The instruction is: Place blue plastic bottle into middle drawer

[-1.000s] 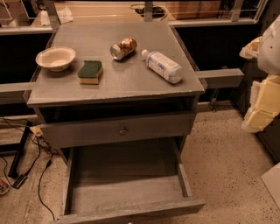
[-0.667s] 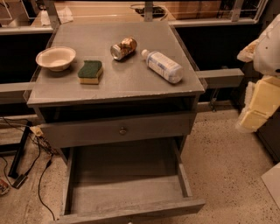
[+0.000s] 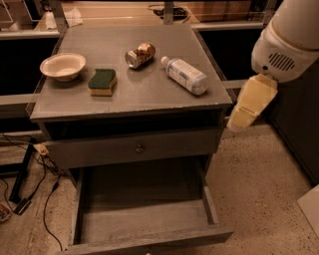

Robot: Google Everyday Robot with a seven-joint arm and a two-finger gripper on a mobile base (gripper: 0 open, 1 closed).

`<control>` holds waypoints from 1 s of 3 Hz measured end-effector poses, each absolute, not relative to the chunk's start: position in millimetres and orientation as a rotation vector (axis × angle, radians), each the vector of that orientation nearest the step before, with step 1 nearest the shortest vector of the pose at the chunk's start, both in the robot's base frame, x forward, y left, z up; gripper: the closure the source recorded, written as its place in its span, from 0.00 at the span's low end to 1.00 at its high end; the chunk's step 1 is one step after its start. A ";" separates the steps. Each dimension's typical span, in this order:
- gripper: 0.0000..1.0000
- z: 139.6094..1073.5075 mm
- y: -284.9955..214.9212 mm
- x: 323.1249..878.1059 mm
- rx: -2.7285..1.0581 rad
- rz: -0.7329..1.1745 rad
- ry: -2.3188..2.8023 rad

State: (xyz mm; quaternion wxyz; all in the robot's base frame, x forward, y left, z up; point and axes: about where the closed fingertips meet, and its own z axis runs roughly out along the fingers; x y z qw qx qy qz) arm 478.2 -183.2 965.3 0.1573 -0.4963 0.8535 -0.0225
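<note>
The gripper [image 3: 250,103] is held off the right edge of the cabinet [image 3: 139,97] with nothing in it; its opening cannot be told. The blue plastic bottle [image 3: 185,75], laid sideways on top, is best grasped across its body, then lowered into the open middle drawer [image 3: 144,219].

Dim warm light, grey wooden cabinet [image 3: 99,149] with worn tabletop [image 3: 139,94], speckled beige floor [image 3: 259,189], black cables [image 3: 47,199] trailing at left, metal rail [image 3: 119,28] and lit wooden counter [image 3: 114,10] behind, gripper [image 3: 249,105] just right of the tabletop.
</note>
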 end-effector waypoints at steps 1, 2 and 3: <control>0.00 971.5 -174.2 501.9 -1.241 -0.107 2.524; 0.00 971.6 -174.1 502.0 -1.241 -0.106 2.524; 0.00 977.9 -155.5 522.2 -1.193 -0.035 2.506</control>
